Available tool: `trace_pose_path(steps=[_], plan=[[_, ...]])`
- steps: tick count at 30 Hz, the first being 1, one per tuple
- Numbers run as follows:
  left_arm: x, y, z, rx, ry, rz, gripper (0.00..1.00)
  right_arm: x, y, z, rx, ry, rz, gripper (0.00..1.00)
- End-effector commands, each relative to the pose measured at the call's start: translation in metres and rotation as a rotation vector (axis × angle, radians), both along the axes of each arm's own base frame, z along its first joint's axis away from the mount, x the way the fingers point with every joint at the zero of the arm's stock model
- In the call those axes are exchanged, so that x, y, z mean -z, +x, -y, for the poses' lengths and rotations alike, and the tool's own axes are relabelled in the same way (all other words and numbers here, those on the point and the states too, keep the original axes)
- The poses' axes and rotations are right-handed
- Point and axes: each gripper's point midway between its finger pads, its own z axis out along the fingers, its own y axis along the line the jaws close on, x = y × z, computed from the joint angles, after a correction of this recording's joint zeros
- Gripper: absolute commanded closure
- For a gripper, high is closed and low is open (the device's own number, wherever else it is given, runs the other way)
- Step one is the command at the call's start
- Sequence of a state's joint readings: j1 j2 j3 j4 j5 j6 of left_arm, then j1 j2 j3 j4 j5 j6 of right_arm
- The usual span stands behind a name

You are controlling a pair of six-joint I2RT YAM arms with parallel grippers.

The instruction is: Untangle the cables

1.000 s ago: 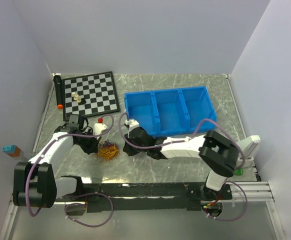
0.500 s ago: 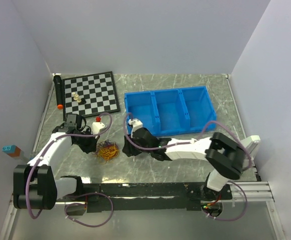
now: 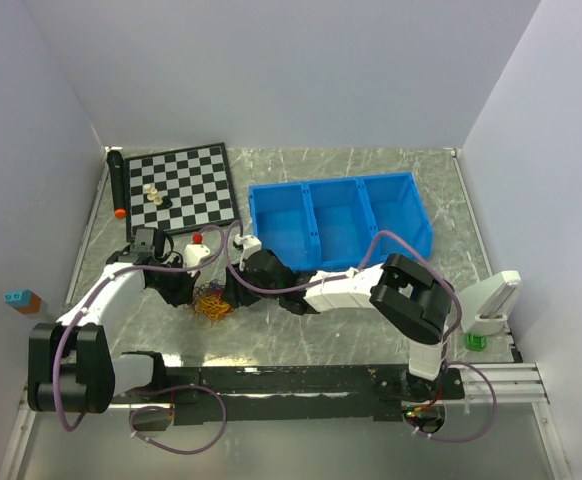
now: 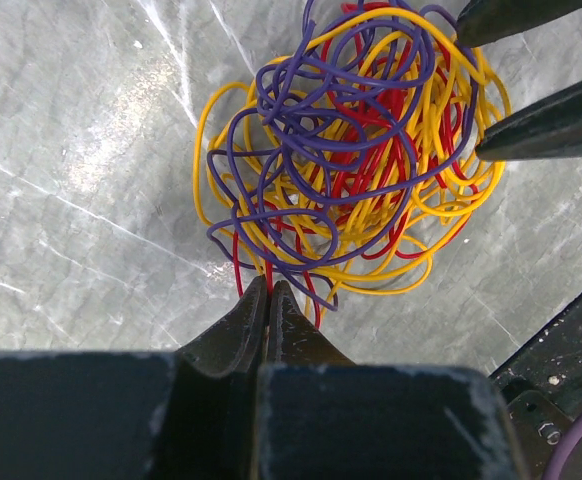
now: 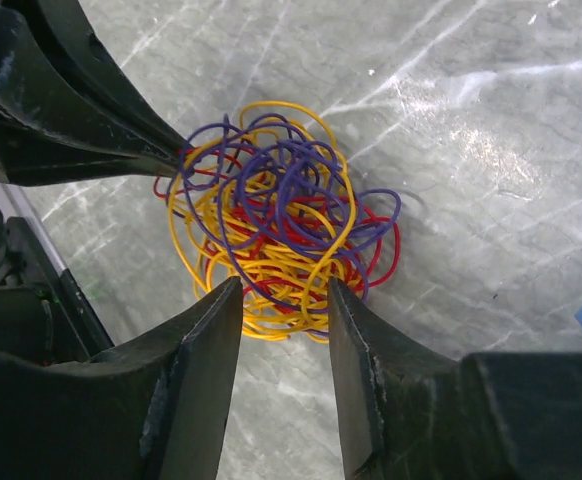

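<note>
The cables (image 3: 212,300) lie as one tangled ball of thin yellow-orange, red and purple strands on the grey table. In the left wrist view the ball (image 4: 346,165) fills the upper middle. My left gripper (image 4: 268,287) is shut on a red strand at the ball's near edge. In the right wrist view the ball (image 5: 276,230) lies just ahead of my right gripper (image 5: 283,288), which is open, its tips reaching the ball's near edge. The right fingers (image 4: 551,125) show at the ball's far side in the left wrist view. The left gripper (image 3: 186,292) and right gripper (image 3: 234,297) flank the ball.
A blue three-compartment bin (image 3: 339,222) stands behind the right arm. A chessboard (image 3: 181,187) with a few pieces lies at the back left, a black marker (image 3: 117,185) beside it. A white piece with a red top (image 3: 199,252) sits by the left wrist.
My right gripper has moved left from beside the blue bin up to the cable ball. My left gripper has stayed at the ball's left side.
</note>
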State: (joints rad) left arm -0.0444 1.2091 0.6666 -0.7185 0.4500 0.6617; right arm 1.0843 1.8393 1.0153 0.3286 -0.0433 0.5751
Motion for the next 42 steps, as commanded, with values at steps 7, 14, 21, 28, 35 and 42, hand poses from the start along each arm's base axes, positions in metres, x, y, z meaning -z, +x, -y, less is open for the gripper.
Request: trace_pose_path(steps=[7, 14, 21, 28, 35, 42], plan=[[-0.003, 0.003, 0.004, 0.018, -0.028, 0.015, 0.99, -0.004, 0.007, -0.016, -0.001, 0.015, 0.024, 0.73], [-0.006, 0.003, 0.005, 0.018, -0.031, 0.019, 0.99, -0.006, 0.008, -0.014, 0.009, 0.02, 0.031, 1.0], [-0.007, 0.004, 0.002, 0.009, -0.016, 0.031, 0.99, -0.017, -0.001, 0.009, 0.025, 0.017, 0.039, 1.0], [-0.013, 0.008, -0.001, -0.003, -0.008, 0.058, 0.99, -0.028, -0.014, 0.056, 0.089, -0.014, 0.037, 1.0], [-0.025, 0.011, -0.004, -0.003, 0.003, 0.105, 0.99, -0.034, -0.027, 0.105, 0.162, -0.058, 0.021, 1.0], [-0.029, 0.022, -0.025, -0.045, 0.095, 0.158, 0.99, -0.039, -0.035, 0.18, 0.312, -0.132, 0.026, 1.0]])
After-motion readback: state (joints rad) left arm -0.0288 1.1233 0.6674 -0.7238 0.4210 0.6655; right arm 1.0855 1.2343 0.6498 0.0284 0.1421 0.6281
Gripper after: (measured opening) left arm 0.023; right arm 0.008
